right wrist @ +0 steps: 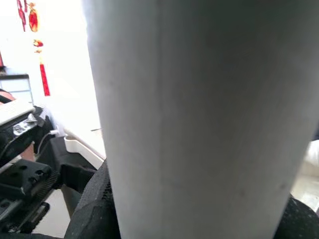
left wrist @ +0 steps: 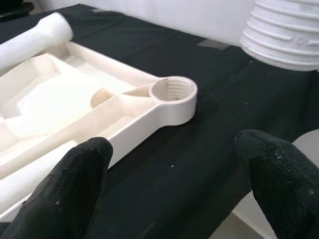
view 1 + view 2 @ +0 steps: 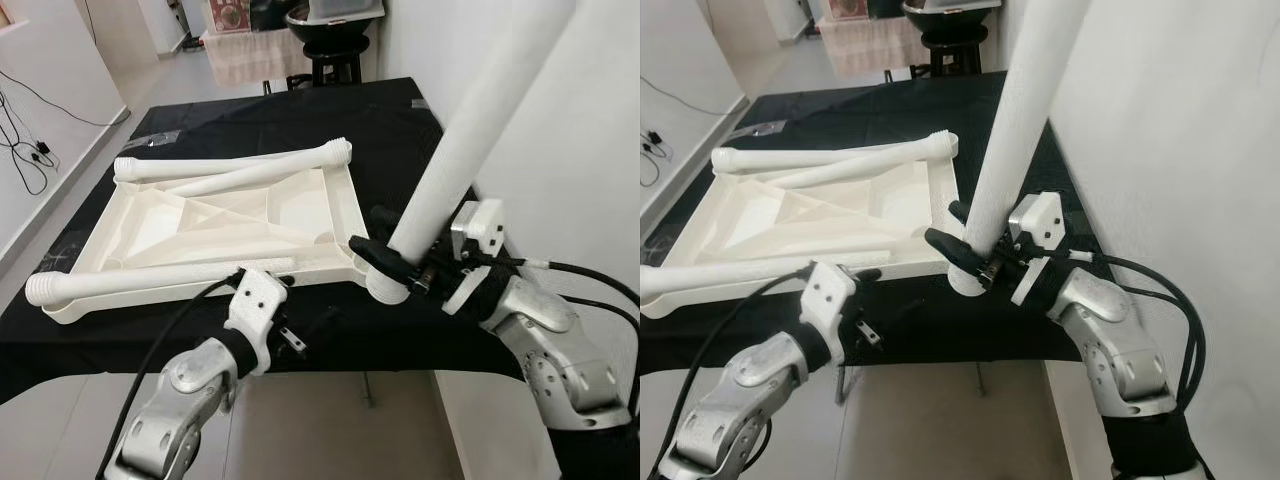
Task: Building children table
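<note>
The white table top [image 3: 200, 225] lies upside down on a table draped in black cloth [image 3: 300, 120]. Three white legs rest on it: one along the far edge [image 3: 235, 165], one slanted beside it [image 3: 250, 180], one along the near edge [image 3: 140, 280]. My right gripper [image 3: 385, 262] is shut on a fourth leg [image 3: 450, 170], holding it tilted, nearly upright. Its threaded end [image 2: 286, 30] hangs just right of the near right corner socket [image 2: 173, 90], not in it. My left gripper [image 2: 174, 169] is open and empty at the table's front edge, its fingers [image 2: 79, 174] pointing toward that socket.
A white wall [image 3: 580, 150] stands close on the right, beside the raised leg. Beyond the table are a black stool [image 3: 330, 40] and a pink-draped piece of furniture [image 3: 250, 55]. Cables [image 3: 30, 150] hang on the wall at the left.
</note>
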Available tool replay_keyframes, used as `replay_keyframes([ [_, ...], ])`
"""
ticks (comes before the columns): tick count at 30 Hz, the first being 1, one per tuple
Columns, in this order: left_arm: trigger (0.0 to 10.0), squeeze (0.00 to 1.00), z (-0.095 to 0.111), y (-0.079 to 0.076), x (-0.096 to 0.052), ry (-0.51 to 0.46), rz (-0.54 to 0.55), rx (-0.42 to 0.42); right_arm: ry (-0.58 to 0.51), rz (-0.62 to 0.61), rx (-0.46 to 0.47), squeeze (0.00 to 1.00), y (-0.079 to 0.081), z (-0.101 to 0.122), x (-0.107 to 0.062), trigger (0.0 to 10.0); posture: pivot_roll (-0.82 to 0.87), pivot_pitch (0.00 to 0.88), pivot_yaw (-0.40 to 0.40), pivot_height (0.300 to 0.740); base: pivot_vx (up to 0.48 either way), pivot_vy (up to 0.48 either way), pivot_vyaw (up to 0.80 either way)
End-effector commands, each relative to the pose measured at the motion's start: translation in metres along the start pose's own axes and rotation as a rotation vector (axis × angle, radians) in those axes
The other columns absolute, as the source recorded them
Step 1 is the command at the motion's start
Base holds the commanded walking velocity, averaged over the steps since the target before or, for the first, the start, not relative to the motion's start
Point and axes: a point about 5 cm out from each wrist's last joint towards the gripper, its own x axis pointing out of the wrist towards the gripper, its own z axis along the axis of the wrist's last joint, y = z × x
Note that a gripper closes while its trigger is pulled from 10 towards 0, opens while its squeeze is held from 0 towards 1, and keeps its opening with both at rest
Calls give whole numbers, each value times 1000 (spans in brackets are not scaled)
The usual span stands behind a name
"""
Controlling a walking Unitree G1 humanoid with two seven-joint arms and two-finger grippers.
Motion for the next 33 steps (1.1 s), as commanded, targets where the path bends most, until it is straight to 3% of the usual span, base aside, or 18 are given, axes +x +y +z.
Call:
replay_keyframes([
  [1,10000,0,-4,-1,-4,16,-12,-13,20,12,-5,0,2,-2,5,10000,32,144,68,740,0,0,0],
  [6,10000,0,-13,-12,-12,52,-56,20,108,-33,-33,0,-9,-16,22,10000,44,179,65,740,0,0,0],
  [17,10000,0,-12,-11,-21,62,-20,54,91,-35,-27,0,-17,-15,47,10000,75,237,67,740,0,0,0],
  [19,10000,0,-10,-12,-26,64,-15,55,56,-45,-17,0,-27,-9,52,10000,91,259,72,740,0,0,0],
  [21,10000,0,-10,-12,-26,64,-15,55,52,-46,-17,0,-28,-8,53,10000,91,259,72,740,0,0,0],
  [26,10000,0,-4,-16,-34,58,-40,85,-4,14,-50,0,-52,6,42,10000,125,294,85,740,0,0,0],
  [29,10000,0,-1,-18,-38,58,-55,86,26,142,-56,0,-51,7,35,10000,131,315,91,740,0,0,0],
  [33,10000,0,1,-21,-40,61,-83,117,72,193,-83,0,-58,4,35,10000,134,345,96,740,0,0,0],
])
